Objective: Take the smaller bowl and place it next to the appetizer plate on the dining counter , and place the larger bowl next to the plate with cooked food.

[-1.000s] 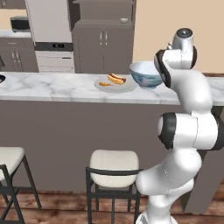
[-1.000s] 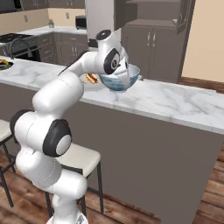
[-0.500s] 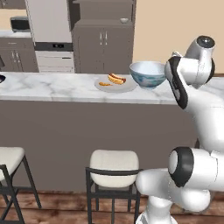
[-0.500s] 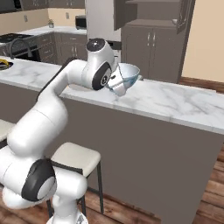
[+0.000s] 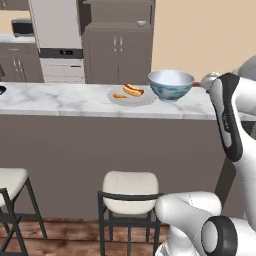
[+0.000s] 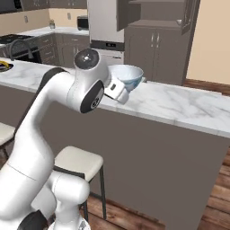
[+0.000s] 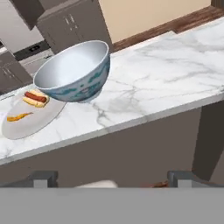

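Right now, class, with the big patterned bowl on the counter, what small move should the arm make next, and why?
Probably pull the open gripper farther back. The big bowl already stands upright on the counter beside the pale plate of food, with nothing between the fingertips, so that placement looks done.

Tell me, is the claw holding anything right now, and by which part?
Nothing is held. The claw is open and clear of the larger bowl, which stands on the dining counter beside the plate with cooked food.
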Controlling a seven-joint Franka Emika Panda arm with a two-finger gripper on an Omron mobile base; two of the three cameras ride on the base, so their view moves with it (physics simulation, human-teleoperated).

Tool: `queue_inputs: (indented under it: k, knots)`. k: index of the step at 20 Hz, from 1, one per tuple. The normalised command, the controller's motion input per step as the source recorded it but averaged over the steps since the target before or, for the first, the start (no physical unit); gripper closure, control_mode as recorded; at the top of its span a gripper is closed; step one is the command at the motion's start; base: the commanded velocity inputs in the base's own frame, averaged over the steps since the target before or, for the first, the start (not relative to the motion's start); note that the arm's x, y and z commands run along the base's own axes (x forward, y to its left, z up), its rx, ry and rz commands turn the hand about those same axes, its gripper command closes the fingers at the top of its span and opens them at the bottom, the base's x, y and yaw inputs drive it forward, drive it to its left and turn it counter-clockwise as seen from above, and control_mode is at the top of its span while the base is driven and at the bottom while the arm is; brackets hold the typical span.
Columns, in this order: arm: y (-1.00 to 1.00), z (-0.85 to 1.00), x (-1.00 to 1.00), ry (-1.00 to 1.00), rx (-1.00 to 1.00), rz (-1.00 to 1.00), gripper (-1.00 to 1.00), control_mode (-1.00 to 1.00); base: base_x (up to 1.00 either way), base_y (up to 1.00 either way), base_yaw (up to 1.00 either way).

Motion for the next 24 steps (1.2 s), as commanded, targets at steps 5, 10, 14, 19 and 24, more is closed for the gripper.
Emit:
queue_inputs:
  k: [5, 10, 14, 19, 24]
  knots:
    - [0.24, 0.40, -0.86, 0.00, -0.43, 0.50, -1.00, -1.00, 0.00, 0.00, 0.00]
    - [0.25, 0.21, -0.38, -0.01, -0.31, 0.34, -1.00, -1.00, 0.00, 0.00, 0.00]
    - [0.44, 0.01, -0.19, 0.00, -0.28, 0.27, -1.00, -1.00, 0.00, 0.00, 0.00]
    - [0.37, 0.00, -0.29, -0.02, -0.25, 0.21, -1.00, -1.00, 0.00, 0.00, 0.00]
    - [0.25, 0.00, -0.25, -0.01, -0.21, 0.21, -1.00, -1.00, 0.00, 0.00, 0.00]
